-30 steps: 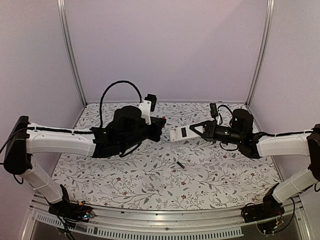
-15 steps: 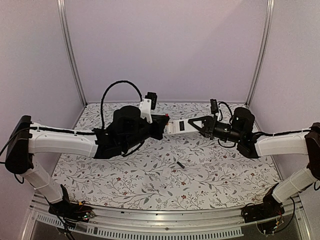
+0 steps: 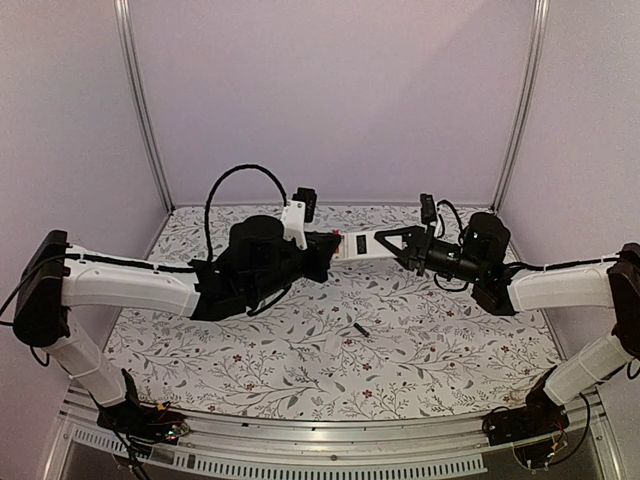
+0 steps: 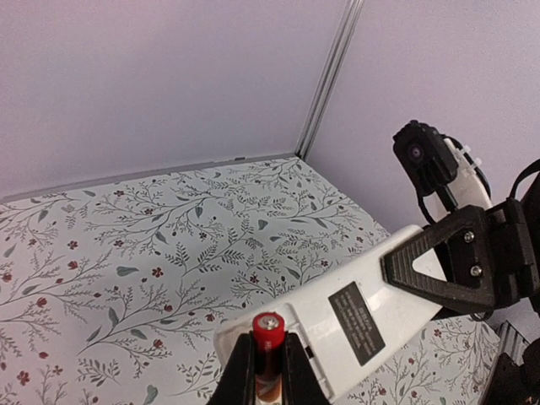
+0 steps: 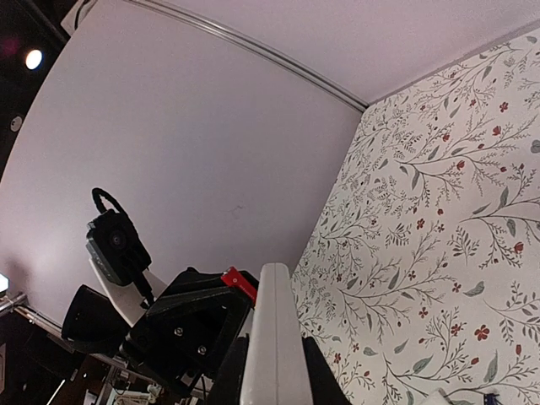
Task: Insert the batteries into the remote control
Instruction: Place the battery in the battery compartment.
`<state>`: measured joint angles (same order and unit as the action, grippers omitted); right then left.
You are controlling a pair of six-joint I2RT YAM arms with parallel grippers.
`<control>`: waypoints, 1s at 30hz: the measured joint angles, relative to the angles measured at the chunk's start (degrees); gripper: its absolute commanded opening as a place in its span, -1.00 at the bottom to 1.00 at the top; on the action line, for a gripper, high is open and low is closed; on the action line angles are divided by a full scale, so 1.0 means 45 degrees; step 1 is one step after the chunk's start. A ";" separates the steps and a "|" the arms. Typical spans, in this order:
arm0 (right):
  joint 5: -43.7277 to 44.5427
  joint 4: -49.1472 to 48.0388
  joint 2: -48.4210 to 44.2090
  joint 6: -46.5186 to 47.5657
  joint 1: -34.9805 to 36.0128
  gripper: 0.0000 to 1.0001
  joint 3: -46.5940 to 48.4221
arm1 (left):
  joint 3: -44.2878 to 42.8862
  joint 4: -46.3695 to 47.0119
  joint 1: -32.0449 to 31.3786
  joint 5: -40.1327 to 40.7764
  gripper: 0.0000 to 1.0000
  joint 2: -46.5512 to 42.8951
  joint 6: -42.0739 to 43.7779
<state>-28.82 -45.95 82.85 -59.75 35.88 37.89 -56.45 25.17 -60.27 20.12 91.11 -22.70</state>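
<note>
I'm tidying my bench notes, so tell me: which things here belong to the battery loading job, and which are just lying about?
Job:
- remote control, in right gripper
- red battery, in left gripper
- dark stick on table, maybe second battery

Lying about:
- small pale piece beside it, unidentifiable

- top cam: fixed, high behind bases, faces 12 o'clock across table point(image 3: 250, 360), far.
- left wrist cam point(image 3: 303, 200): close, faces 3 o'clock, sees right wrist cam point(image 4: 418, 152).
- right wrist cam: close, rolled, faces 9 o'clock, sees left wrist cam point(image 5: 114, 240).
- all three share remote point(image 3: 357, 245) and table.
</note>
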 measured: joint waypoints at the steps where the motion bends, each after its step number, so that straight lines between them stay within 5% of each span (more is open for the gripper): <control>1: 0.0000 -0.0073 0.0000 -0.0068 0.0019 -1.00 0.0000 | 0.0000 0.0000 -0.0010 0.0010 -0.92 0.0019 0.0015; 23: 0.0005 -0.0175 0.0000 -0.0257 0.0024 -1.00 0.0000 | -0.0005 -0.0053 -0.0160 0.0452 -0.51 0.0097 0.0335; 30: 0.0005 -0.0083 0.0000 -0.0117 0.0024 -1.00 0.0000 | -0.0005 -0.0165 -0.0180 0.0588 -0.24 0.0097 0.0355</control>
<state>-28.80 -46.33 82.85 -60.27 35.99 37.89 -56.47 24.43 -61.08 22.76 91.55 -21.10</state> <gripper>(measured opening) 0.134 0.315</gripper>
